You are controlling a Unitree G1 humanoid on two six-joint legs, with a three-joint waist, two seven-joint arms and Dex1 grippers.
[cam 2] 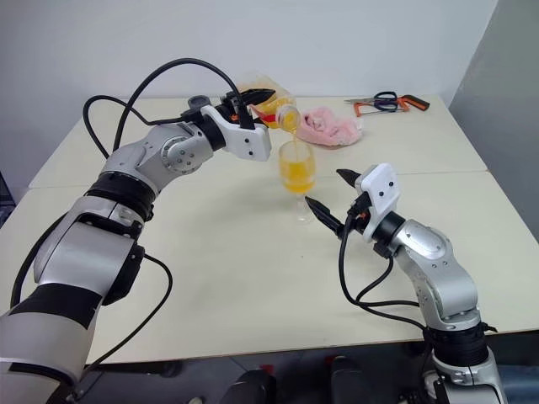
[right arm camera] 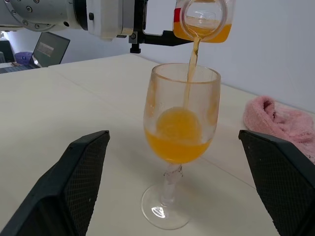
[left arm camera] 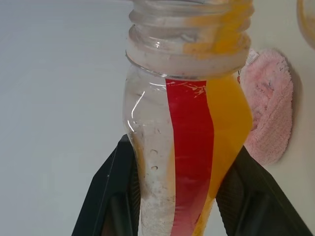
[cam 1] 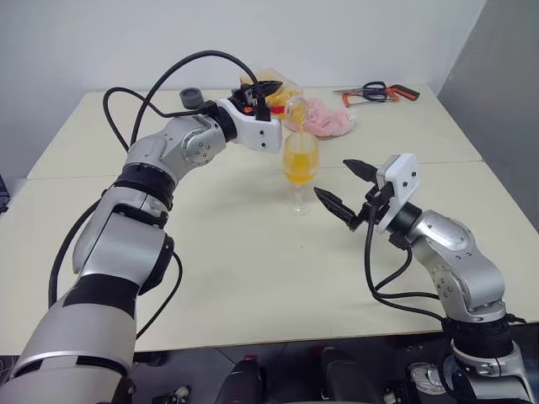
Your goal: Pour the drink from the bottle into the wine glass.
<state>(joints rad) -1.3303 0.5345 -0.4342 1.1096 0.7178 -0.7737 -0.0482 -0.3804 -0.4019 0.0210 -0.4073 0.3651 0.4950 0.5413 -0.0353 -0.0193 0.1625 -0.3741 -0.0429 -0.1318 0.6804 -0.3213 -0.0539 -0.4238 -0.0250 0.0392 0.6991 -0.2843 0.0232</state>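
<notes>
A pale worktop (cam 1: 210, 278) carries a clear stemmed wine glass (cam 1: 300, 168) standing upright near its middle; every place below is given relative to this glass.

The left end effector (cam 1: 268, 91) is up and behind-left of the glass, clamped tight on the bottle (cam 1: 290, 106). The left wrist view shows its two black fingers (left arm camera: 110, 196) pressing the bottle's sides, squeezing the clear plastic in. The bottle is tipped with its long axis close to level, its open, uncapped mouth directly above the glass rim and angled down toward it. A thin stream of the drink (right arm camera: 193, 59), orange-yellow, falls from the mouth into the bowl, which looks roughly half full. Some drink remains in the bottle, though how much is hard to judge.

The right end effector (cam 1: 347, 187) sits just to the right of the glass, level with the bowl and stem, with its jaws spread wide and holding nothing. The glass stands between its fingers (right arm camera: 74, 187) in the right wrist view without touching them, as far as can be seen.

Mouth over rim is the relation that matters: the pour probably continues only while the left arm keeps that alignment. The right arm is the nearer one should the glass need steadying.

Behind the glass lies a pink cloth (cam 1: 328, 118); farther back-right lie orange-handled tools (cam 1: 379, 91).
</notes>
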